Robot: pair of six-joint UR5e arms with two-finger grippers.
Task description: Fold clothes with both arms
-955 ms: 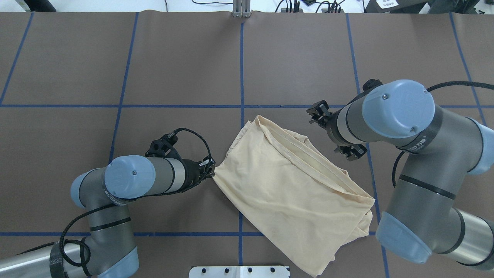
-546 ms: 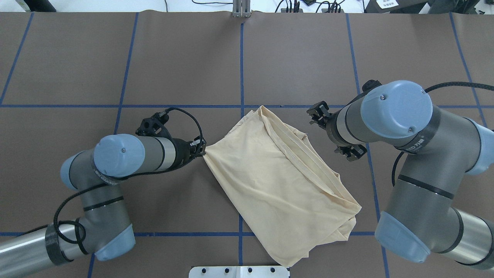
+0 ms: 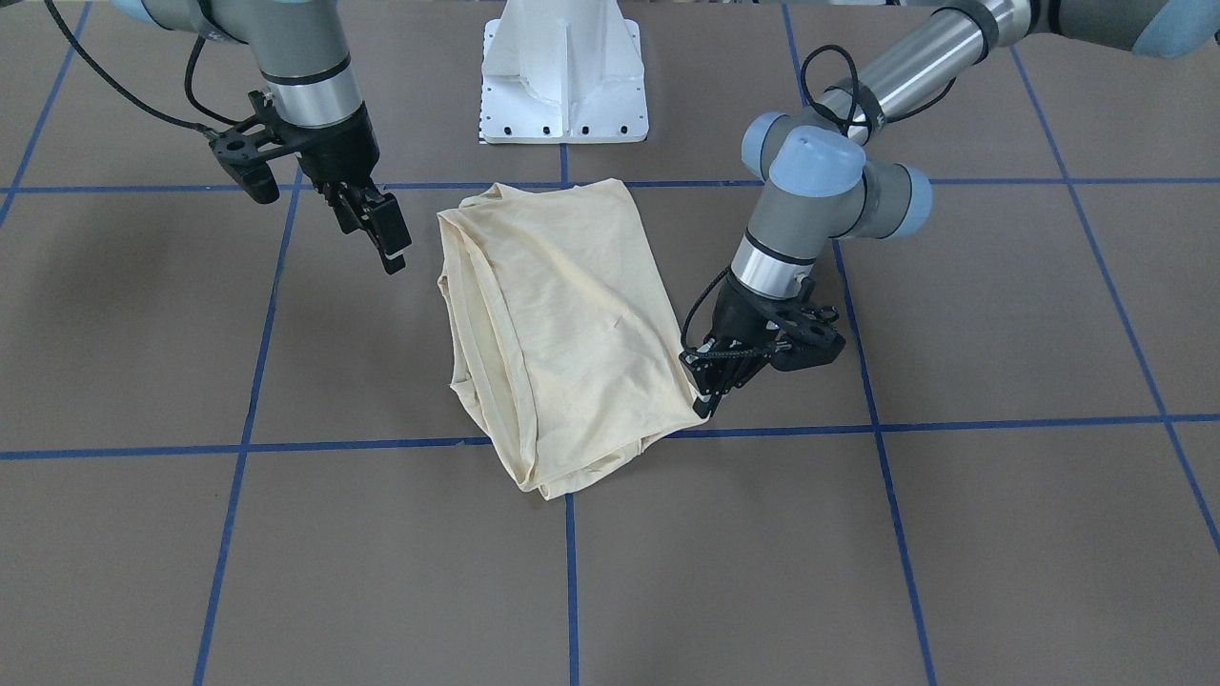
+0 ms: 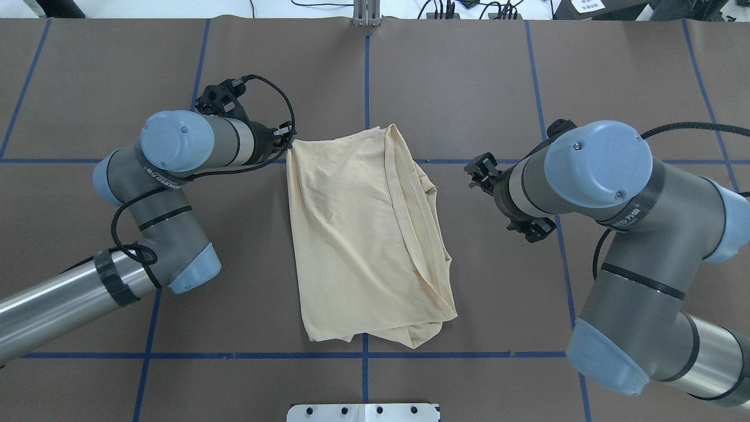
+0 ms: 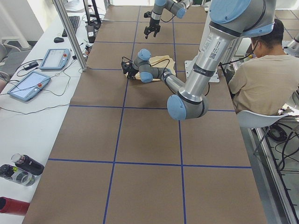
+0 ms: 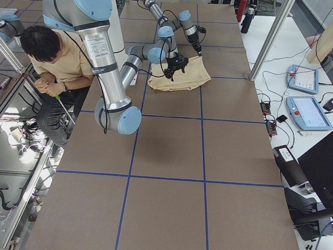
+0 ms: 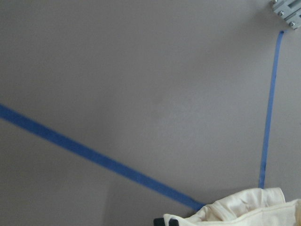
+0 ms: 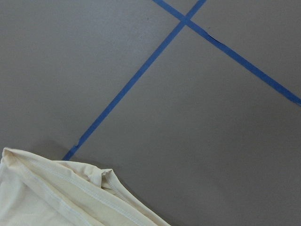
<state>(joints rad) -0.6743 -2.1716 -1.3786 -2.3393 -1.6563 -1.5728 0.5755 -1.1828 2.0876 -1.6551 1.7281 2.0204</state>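
The cream-yellow shirt [image 4: 357,234] lies folded in a long rectangle in the middle of the table, plain side up, with doubled hems along its right edge. It also shows in the front view [image 3: 553,314]. My left gripper [image 4: 288,145] is shut on the shirt's far left corner, low over the table; the front view shows the pinch [image 3: 703,408]. The left wrist view shows that bunched corner [image 7: 249,209]. My right gripper [image 3: 391,252] hangs open and empty above the table, just off the shirt's right edge. The right wrist view shows only a shirt corner [image 8: 56,193].
The brown table cover carries a grid of blue tape lines [image 4: 366,88]. The white pedestal base [image 3: 562,76] stands at the near edge behind the shirt. A seated person [image 6: 57,57] is beside the robot. Tablets [image 6: 304,112] and bottles [image 5: 21,168] lie on the side benches.
My left gripper has pulled the shirt's corner away from the robot and to the left. The shirt has swung round from a diagonal to lie straight. The right arm has not moved.
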